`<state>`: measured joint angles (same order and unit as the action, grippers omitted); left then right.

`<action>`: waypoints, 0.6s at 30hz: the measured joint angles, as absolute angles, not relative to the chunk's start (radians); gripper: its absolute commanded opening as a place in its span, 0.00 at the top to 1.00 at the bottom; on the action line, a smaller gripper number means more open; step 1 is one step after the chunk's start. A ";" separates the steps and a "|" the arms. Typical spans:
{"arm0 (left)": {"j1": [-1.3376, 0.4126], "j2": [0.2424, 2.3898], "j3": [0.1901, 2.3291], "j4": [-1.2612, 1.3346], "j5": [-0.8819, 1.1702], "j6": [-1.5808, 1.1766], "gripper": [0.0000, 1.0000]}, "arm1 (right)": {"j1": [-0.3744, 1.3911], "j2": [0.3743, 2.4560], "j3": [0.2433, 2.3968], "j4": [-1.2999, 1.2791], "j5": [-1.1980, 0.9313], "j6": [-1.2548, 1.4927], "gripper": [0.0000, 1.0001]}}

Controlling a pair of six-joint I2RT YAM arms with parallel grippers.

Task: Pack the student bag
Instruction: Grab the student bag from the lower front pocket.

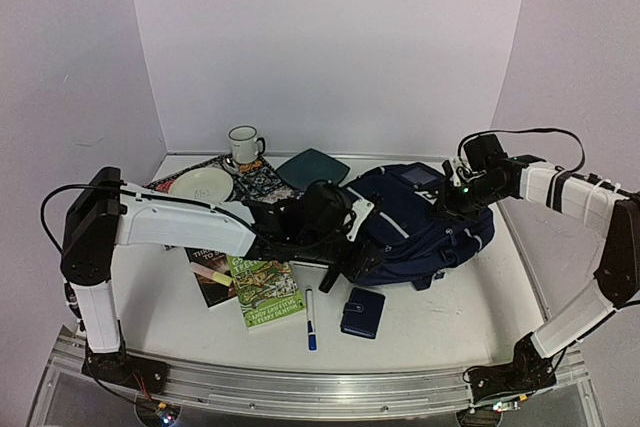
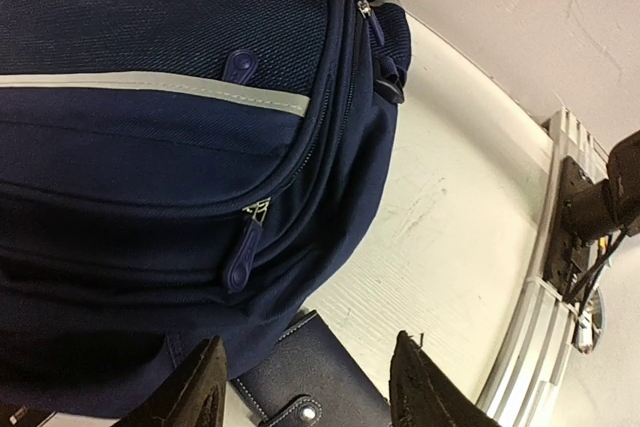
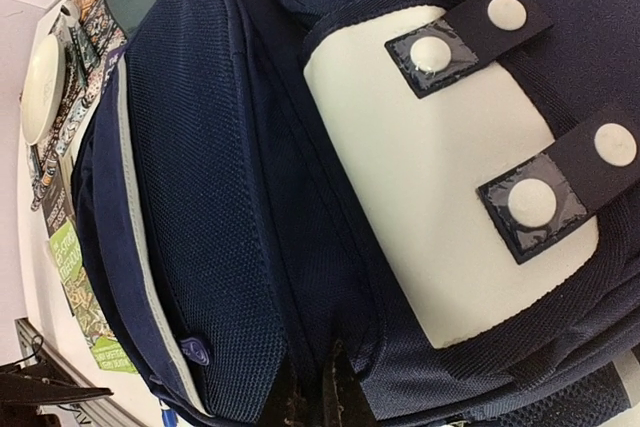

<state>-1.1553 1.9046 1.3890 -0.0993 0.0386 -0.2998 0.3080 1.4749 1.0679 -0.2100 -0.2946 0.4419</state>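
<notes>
Well, from where I stand the table [image 1: 470,297] is partly taken up by the backpack [image 1: 420,222]. It lies flat, right of centre, with its long axis running from about 8 o'clock to 2 o'clock in the overhead view. All its zips look closed, so I'd say nothing has gone in yet.

Both arms are at the bag, one at each end. The left gripper [image 2: 310,392] is at the 8 o'clock end, by the front pockets. Its fingers [image 2: 205,387] stand well apart with nothing between them. Through its own camera the bag fills everything from 9 round to 1 o'clock, just beyond the tips. The right gripper [image 3: 312,387] is at the 2 o'clock end, pressed down on a seam with its jaws closed together. Whether it has pinched a bit of fabric there, I cannot tell.

The loose things lie at the bag's 7 o'clock side: a green book [image 1: 265,292], a small wallet [image 1: 362,312] and a pen [image 1: 311,319], all nearer the left arm.

My guess is the next move hangs on a zipper pull [image 2: 240,252]. It sits at roughly 11 o'clock from the left fingers, hanging along the pocket seam, so the left arm is the closer one.
</notes>
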 measured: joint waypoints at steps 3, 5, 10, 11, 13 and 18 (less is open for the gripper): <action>-1.124 1.918 1.395 -0.087 0.115 -0.282 0.42 | 0.308 1.474 1.067 -0.210 -0.313 0.442 1.00; -1.096 1.924 1.395 -0.084 0.161 -0.275 0.42 | 0.308 1.474 1.066 -0.210 -0.324 0.442 1.00; -1.044 1.957 1.411 -0.068 0.247 -0.256 0.41 | 0.308 1.473 1.065 -0.208 -0.339 0.442 1.00; -1.039 1.965 1.415 -0.068 0.257 -0.254 0.41 | 0.308 1.473 1.064 -0.208 -0.342 0.442 1.00; -1.034 1.978 1.422 -0.068 0.272 -0.247 0.41 | 0.308 1.473 1.062 -0.208 -0.348 0.442 1.00; -1.027 2.005 1.445 -0.068 0.317 -0.233 0.45 | 0.308 1.473 1.059 -0.205 -0.358 0.442 1.00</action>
<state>-1.0275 2.0055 1.4454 -0.0681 0.3172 -0.2329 0.3080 1.4734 1.0592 -0.2050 -0.3581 0.4423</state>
